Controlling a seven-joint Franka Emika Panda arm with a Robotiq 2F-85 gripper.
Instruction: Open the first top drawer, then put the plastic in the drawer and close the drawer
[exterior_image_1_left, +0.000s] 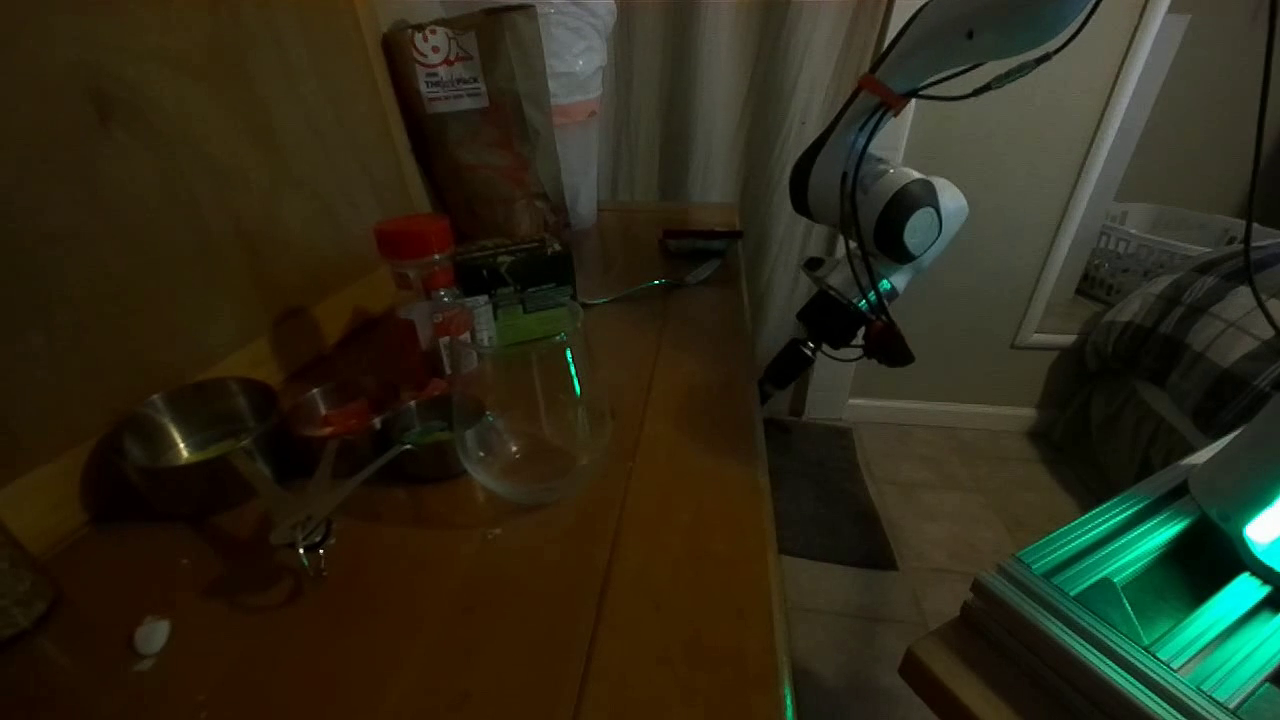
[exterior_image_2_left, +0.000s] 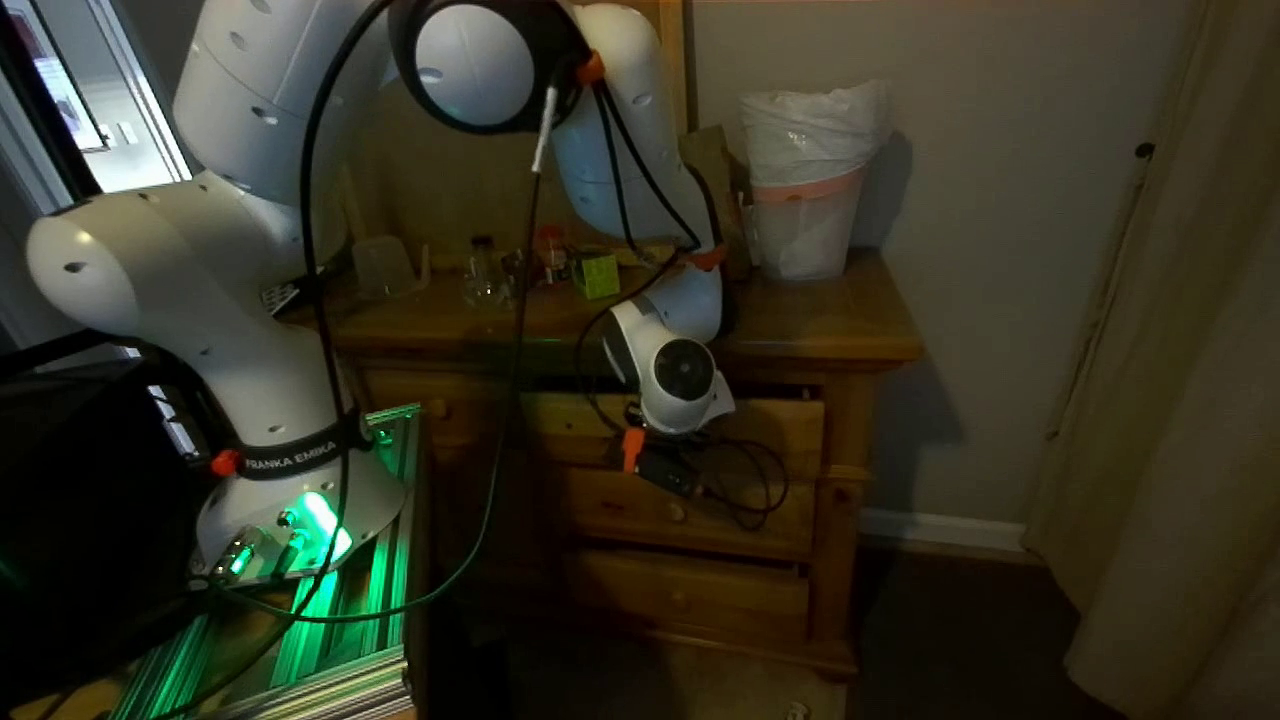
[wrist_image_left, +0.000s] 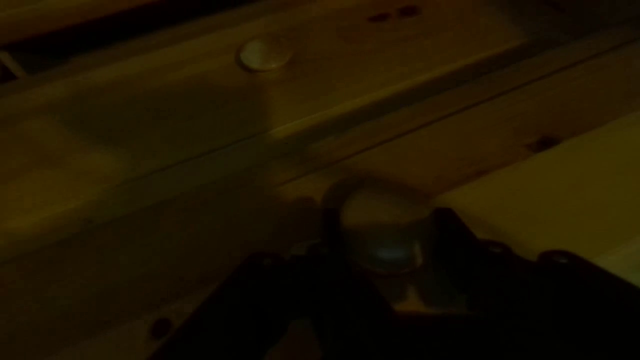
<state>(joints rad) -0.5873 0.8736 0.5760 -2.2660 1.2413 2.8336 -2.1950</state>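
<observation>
The top drawer (exterior_image_2_left: 775, 430) of the wooden dresser shows in an exterior view, with a dark gap above its front. My gripper (wrist_image_left: 387, 227) has a finger on each side of a round knob (wrist_image_left: 380, 210) in the dark wrist view, and both fingers appear to touch it. The knob appears to be the top drawer's. A second knob (wrist_image_left: 265, 54) shows higher in that view. In an exterior view the gripper (exterior_image_1_left: 768, 388) is at the dresser's front, just below the top's edge. I cannot tell which thing is the plastic; a clear tumbler (exterior_image_1_left: 530, 430) stands on the dresser top.
On the dresser top (exterior_image_1_left: 690, 520) are metal measuring cups (exterior_image_1_left: 205, 430), a red-lidded jar (exterior_image_1_left: 415, 240), a green-and-black box (exterior_image_1_left: 515, 275), a fork (exterior_image_1_left: 650, 286) and a paper bag (exterior_image_1_left: 480, 150). A lined bin (exterior_image_2_left: 810, 210) stands at the end. Loose cables (exterior_image_2_left: 760, 480) hang by the wrist.
</observation>
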